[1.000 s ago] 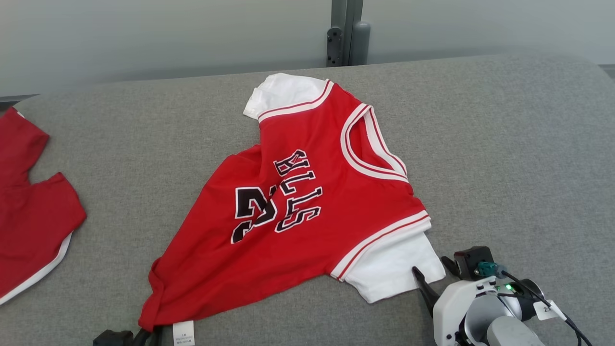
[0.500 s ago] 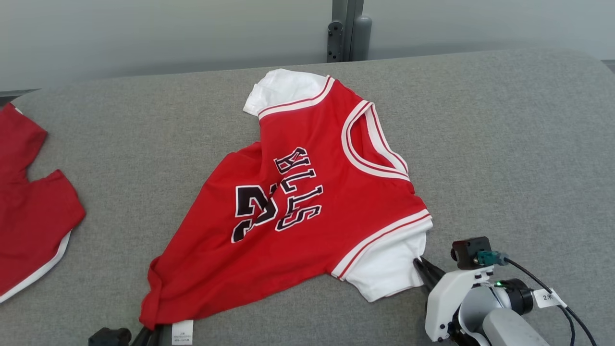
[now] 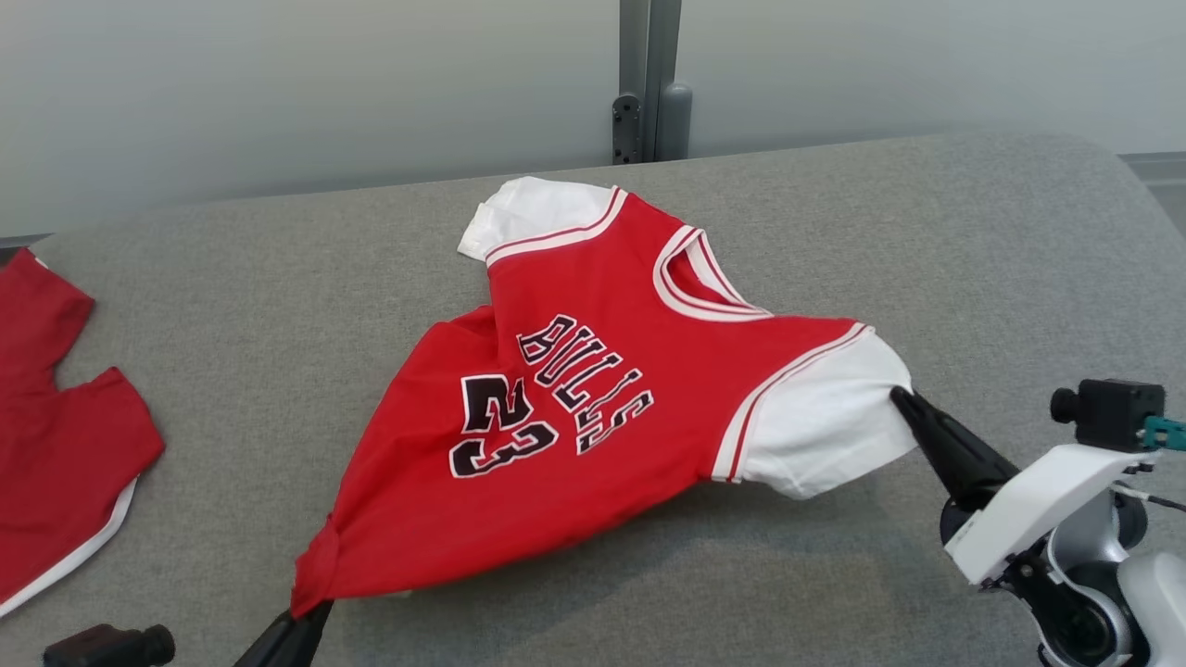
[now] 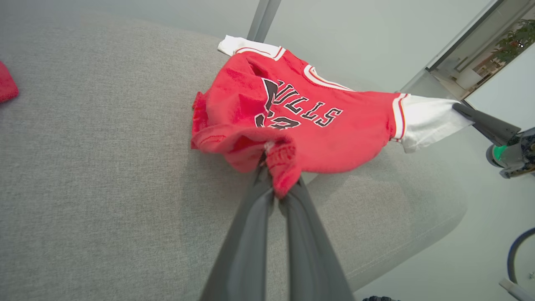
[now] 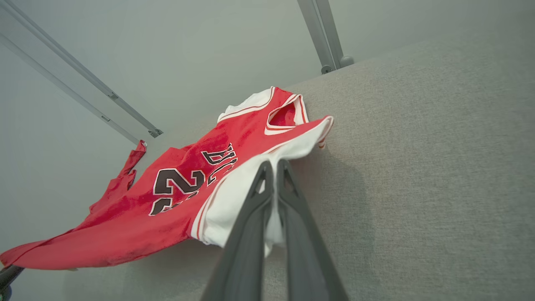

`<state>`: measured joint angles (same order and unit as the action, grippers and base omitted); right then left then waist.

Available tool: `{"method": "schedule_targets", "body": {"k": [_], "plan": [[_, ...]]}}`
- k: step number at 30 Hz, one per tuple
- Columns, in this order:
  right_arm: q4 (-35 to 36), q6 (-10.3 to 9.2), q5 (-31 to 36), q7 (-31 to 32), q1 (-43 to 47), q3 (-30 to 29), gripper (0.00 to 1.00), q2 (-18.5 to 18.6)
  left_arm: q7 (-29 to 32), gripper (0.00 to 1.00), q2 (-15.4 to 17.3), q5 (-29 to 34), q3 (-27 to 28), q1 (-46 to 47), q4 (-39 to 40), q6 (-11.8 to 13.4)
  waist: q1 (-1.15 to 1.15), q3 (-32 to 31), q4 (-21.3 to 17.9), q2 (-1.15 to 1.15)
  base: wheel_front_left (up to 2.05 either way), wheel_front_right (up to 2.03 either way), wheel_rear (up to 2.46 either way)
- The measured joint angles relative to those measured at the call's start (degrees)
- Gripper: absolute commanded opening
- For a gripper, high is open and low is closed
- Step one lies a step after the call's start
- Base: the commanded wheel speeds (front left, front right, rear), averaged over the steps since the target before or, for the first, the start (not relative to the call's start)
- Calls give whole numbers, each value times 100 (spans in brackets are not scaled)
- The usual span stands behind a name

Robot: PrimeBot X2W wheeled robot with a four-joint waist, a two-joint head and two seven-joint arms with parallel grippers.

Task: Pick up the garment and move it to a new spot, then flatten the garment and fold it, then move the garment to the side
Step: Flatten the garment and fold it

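Observation:
The garment [image 3: 593,389] is a red jersey with white sleeves and black "BULLS 23" lettering. Its near edge hangs above the grey padded table [image 3: 973,241] while its far sleeve rests on the surface. My left gripper [image 3: 310,607] is shut on the red hem corner at the lower left; in the left wrist view the bunched hem [image 4: 280,167] sits between the fingers. My right gripper [image 3: 899,396] is shut on the near white sleeve [image 3: 825,417]; the right wrist view shows the sleeve [image 5: 246,179] pinched at the fingertips [image 5: 273,165].
A second red garment [image 3: 56,426] with white trim lies at the table's left edge. A grey metal post [image 3: 649,83] stands behind the table's far edge against a pale wall. Bare grey surface stretches right of the jersey.
Both grippers have closed on the jersey and lifted its near side, the right one pulling the white sleeve up and to the right. The jersey is now stretched between them. The head camera shifted slightly.

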<state>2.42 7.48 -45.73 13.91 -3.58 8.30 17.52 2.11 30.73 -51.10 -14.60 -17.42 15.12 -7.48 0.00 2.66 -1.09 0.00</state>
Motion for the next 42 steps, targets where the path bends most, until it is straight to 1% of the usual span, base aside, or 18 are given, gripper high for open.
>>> {"method": "schedule_targets", "body": {"k": [6,11,15,17,18,21,23,27,30,31,33,35,37,39,40,41,42], "plan": [[906,0,-119,252,91,-665,0,87,185,0,281,-957,485,-198,1069,0,0,-126,-146,0,0,0,0],[1644,0,-209,535,-46,-1161,0,102,236,0,542,-1594,761,-177,1836,0,0,-177,-277,0,0,0,0],[2154,0,-256,811,-370,-1493,0,165,255,0,782,-2153,962,91,2277,0,0,-156,-368,0,0,0,0],[2312,0,-308,957,-625,-1674,0,190,310,0,943,-2398,1053,309,2420,0,0,-106,-402,0,0,0,0],[2361,0,-302,1043,-787,-1756,0,259,357,0,1015,-2549,1083,463,2502,0,0,-68,-417,0,0,0,0],[2372,0,-391,1254,-1340,-1959,0,345,577,0,1232,-3139,1165,955,2582,0,0,65,-453,0,0,0,0],[2229,1,-401,1413,-1773,-2080,0,447,790,0,1429,-3552,1278,1363,2517,0,0,192,-476,0,0,0,0],[1702,1,-294,1595,-2781,-2154,0,694,1254,0,1828,-4124,1419,2323,2075,0,0,538,-517,0,0,0,0],[1170,2,-170,1625,-3602,-2074,0,748,1513,0,1912,-4493,1356,3245,1659,42,0,854,-540,0,0,0,0],[982,4,-85,1599,-3924,-2008,0,767,1570,0,1914,-4525,1285,3708,1439,111,0,987,-545,0,0,0,0],[583,5,30,1474,-4534,-1897,0,644,1691,0,1908,-4407,1038,4575,958,258,0,1226,-549,0,0,0,0],[62,5,263,1252,-5208,-1714,0,453,1757,0,1775,-3951,623,5572,368,420,1,1489,-547,0,0,0,0],[-442,5,517,945,-5864,-1515,0,188,1659,0,1440,-3321,222,6565,-321,571,2,1733,-541,0,0,0,0],[-998,4,832,502,-6500,-1325,0,-98,1505,0,1070,-2624,-194,7486,-1126,631,2,1963,-530,0,0,0,0],[-1319,4,1035,170,-6831,-1269,0,-245,1265,0,829,-2201,-331,7961,-1636,715,3,2082,-523,0,0,0,0],[-1638,4,1214,-84,-7141,-1250,0,-363,1117,0,660,-1869,-482,8384,-2036,755,3,2188,-517,0,0,0,0],[-1937,3,1396,-352,-7479,-1250,0,-479,824,0,498,-1455,-603,8829,-2423,775,3,2305,-510,0,0,0,0]]}}
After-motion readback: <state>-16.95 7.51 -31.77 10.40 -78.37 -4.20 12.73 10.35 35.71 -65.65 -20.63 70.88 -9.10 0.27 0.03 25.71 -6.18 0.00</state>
